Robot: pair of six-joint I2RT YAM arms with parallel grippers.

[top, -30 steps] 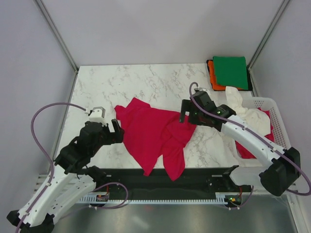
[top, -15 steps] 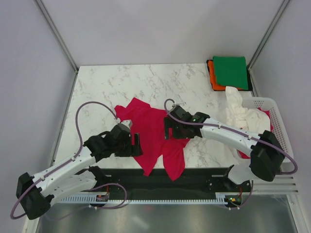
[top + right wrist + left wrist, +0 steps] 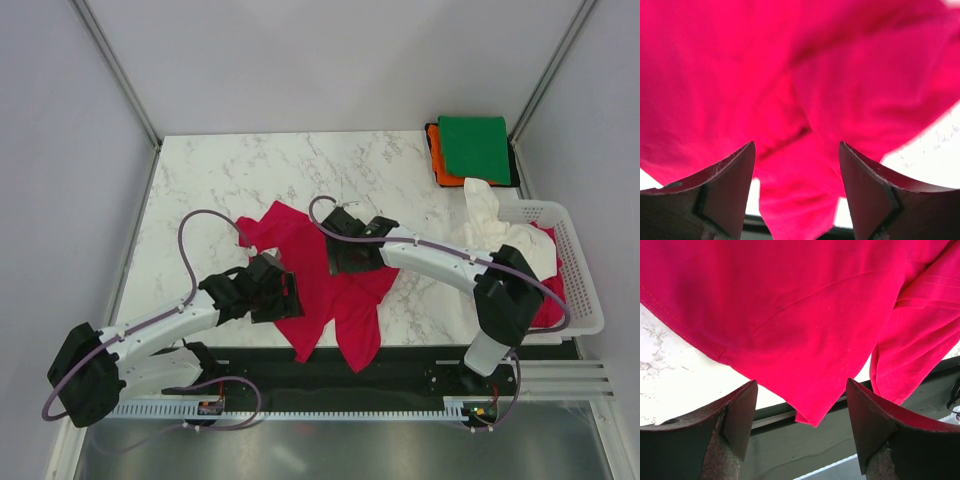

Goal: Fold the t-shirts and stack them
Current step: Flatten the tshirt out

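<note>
top external view: the left gripper (image 3: 276,291) sits over the left edge of the crimson t-shirt (image 3: 318,285), which lies crumpled and unfolded on the marble table (image 3: 200,180) near its front edge. the left wrist view shows that gripper (image 3: 800,427) released, its fingers (image 3: 735,415) spread wide above the shirt's hem corner (image 3: 805,315). the right gripper (image 3: 350,252) is over the middle of the same shirt. its wrist view shows its jaws also parted, with bunched red folds (image 3: 790,75) between them. at the far right corner a folded green t-shirt (image 3: 475,148) lies on a folded orange t-shirt (image 3: 436,160). a white t-shirt (image 3: 500,235) drapes over the rim of the white slotted basket (image 3: 583,275).
</note>
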